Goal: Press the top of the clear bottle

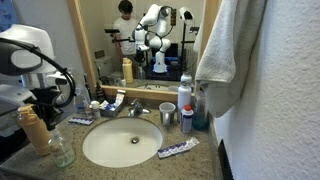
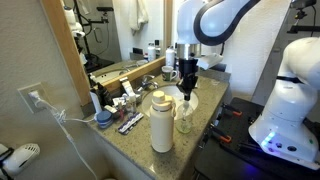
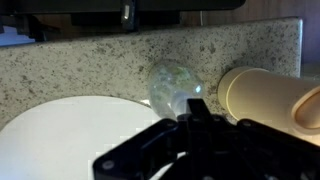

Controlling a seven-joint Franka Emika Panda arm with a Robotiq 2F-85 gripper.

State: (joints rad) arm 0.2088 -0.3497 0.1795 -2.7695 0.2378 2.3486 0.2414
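The clear bottle (image 2: 185,120) stands on the granite counter by the sink's rim, next to a taller tan bottle (image 2: 160,122). It also shows in an exterior view (image 1: 62,150) and in the wrist view (image 3: 174,86). My gripper (image 2: 186,92) hangs straight above the clear bottle, fingers together, tips at its pump top. In the wrist view the dark fingers (image 3: 193,112) cover the bottle's top, so contact itself is hidden. The gripper holds nothing.
The white sink (image 1: 122,140) with its faucet (image 1: 135,108) fills the counter's middle. A cup (image 1: 166,113), a spray bottle (image 1: 185,105) and a toothpaste tube (image 1: 178,149) stand beyond it. A towel (image 1: 225,50) hangs on the wall. Toiletries (image 2: 122,103) line the mirror.
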